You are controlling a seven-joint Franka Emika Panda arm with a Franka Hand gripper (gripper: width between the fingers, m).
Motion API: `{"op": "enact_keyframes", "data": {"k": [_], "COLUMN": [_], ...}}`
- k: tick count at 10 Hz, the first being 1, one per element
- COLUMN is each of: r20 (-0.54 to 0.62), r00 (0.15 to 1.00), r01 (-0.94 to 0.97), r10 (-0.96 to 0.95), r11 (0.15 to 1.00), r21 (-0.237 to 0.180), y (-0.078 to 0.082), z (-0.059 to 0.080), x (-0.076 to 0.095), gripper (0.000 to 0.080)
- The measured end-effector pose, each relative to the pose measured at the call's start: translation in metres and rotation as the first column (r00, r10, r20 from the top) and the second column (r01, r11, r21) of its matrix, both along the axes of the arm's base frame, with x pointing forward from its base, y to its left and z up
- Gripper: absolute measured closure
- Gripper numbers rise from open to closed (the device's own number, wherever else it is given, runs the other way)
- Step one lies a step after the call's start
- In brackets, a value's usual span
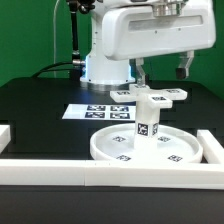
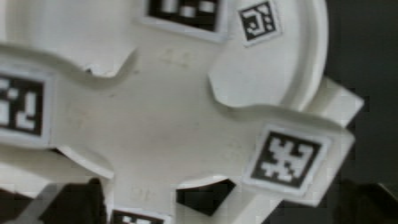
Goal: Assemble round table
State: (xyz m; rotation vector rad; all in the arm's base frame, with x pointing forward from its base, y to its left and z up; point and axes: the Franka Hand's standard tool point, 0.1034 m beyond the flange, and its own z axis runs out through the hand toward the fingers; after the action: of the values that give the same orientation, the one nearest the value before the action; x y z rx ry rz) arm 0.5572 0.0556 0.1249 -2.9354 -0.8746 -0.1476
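Note:
The round disc (image 1: 150, 152) lies flat on the black table, near the front. The short thick leg (image 1: 147, 124) stands upright at its middle. The cross-shaped foot (image 1: 150, 97) sits on top of the leg. My gripper (image 1: 162, 74) hangs just above the foot, jaws spread wide, holding nothing. In the wrist view the foot (image 2: 160, 110) fills the picture with its tagged arms, and the disc's rim (image 2: 331, 60) curves behind it. My fingertips are not clearly seen in the wrist view.
The marker board (image 1: 92, 112) lies flat behind the disc, toward the exterior view's left. Long white rails (image 1: 100, 170) border the front and both sides of the work area. The robot base (image 1: 105, 65) stands at the back.

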Motion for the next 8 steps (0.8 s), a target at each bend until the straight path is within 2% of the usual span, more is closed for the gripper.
{"op": "enact_keyframes", "data": {"k": [2,5,8], "r20": [-0.008,-0.022,-0.030], "r00": [0.974,0.893,0.894], "r01": [-0.228,-0.450,-0.449], "r10": [0.228,0.450,0.448], "r11": [0.973,0.890,0.890], "r21": [-0.036,-0.078,-0.076], "y": [-0.002,-0.005,-0.010], "z": [-0.005,-0.011,-0.016], "x": [-0.004,-0.006,-0.008], "gripper": [0.0151,0.0151,0.0151]}}
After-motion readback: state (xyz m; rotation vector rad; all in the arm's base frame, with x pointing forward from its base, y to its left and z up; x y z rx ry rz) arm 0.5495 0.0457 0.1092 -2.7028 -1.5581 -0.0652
